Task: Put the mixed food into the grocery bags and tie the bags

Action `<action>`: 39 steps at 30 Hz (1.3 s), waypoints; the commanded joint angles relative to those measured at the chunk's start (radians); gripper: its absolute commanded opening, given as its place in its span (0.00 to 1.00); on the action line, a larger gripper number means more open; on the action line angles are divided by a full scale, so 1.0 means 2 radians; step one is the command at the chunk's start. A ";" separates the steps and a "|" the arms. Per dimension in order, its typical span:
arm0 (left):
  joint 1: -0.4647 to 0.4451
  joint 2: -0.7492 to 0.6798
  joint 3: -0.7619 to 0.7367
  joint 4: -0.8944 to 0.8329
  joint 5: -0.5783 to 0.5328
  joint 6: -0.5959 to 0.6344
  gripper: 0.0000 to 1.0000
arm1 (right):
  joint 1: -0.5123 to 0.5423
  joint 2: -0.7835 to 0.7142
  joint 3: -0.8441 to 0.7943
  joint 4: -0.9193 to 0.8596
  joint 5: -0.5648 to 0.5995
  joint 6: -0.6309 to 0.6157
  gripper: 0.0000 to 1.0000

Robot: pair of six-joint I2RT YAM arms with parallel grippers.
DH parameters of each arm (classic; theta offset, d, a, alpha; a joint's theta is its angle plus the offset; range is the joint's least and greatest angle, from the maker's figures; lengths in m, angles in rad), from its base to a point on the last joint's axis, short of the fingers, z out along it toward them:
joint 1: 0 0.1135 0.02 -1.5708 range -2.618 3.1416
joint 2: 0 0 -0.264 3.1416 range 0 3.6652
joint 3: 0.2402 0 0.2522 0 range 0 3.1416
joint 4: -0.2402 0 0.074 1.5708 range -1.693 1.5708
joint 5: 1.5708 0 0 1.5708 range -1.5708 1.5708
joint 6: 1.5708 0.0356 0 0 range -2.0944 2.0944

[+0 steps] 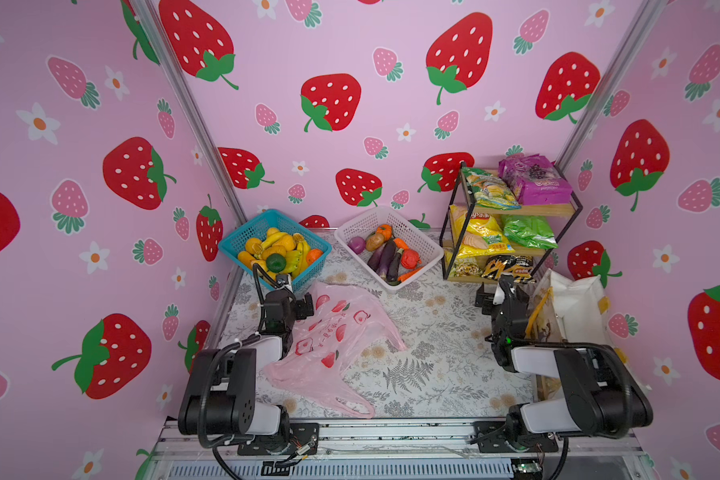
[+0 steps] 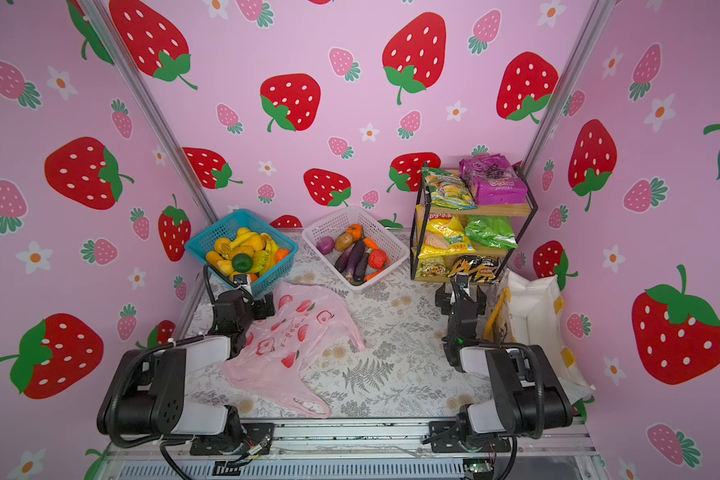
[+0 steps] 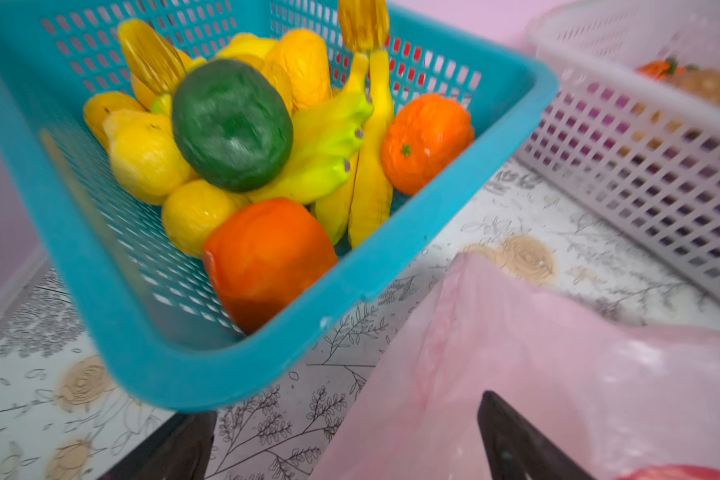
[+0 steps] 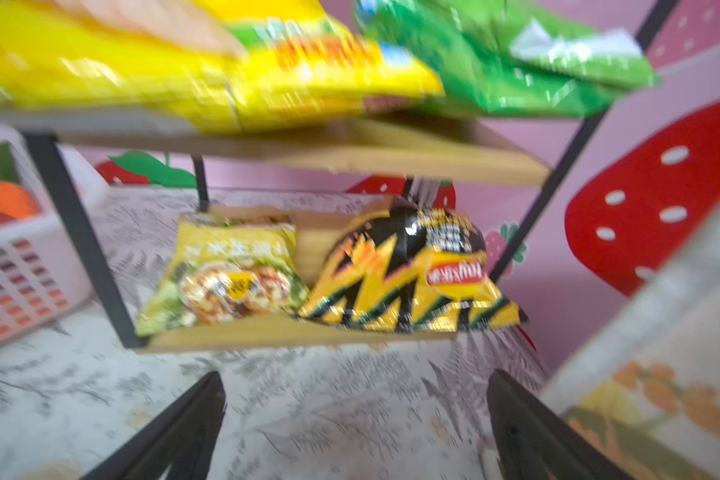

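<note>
White tote (image 1: 574,307) with yellow handles stands open-topped at the table's right edge, just right of the right claw (image 4: 354,432), whose jaws are spread wide, holding nothing. Thin pink bag (image 1: 329,345) with red fruit prints lies flat and crumpled. Its length runs diagonally from the blue basket (image 1: 242,235) toward the front edge, loop handles frontmost. The left claw (image 3: 341,444), also spread and empty, hovers over the bag's far end. Yellow crisp packet (image 1: 481,237) and green packet (image 1: 528,232) lie side by side on the rack (image 1: 558,210), middle shelf, above and ahead of the right claw. Dark green round fruit (image 3: 231,124) tops the basket's pile, just ahead of the left claw.
</note>
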 commanded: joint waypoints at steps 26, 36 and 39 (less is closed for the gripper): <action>-0.254 -0.178 0.166 -0.319 0.167 -0.241 0.95 | -0.103 -0.148 0.253 -0.733 0.120 0.147 0.98; -0.258 -0.228 0.137 -0.330 0.146 -0.244 0.95 | -0.109 -0.130 0.252 -0.743 0.061 0.143 0.29; -0.259 -0.241 0.130 -0.332 0.136 -0.249 0.95 | -0.108 -0.134 0.270 -0.773 0.003 0.141 0.11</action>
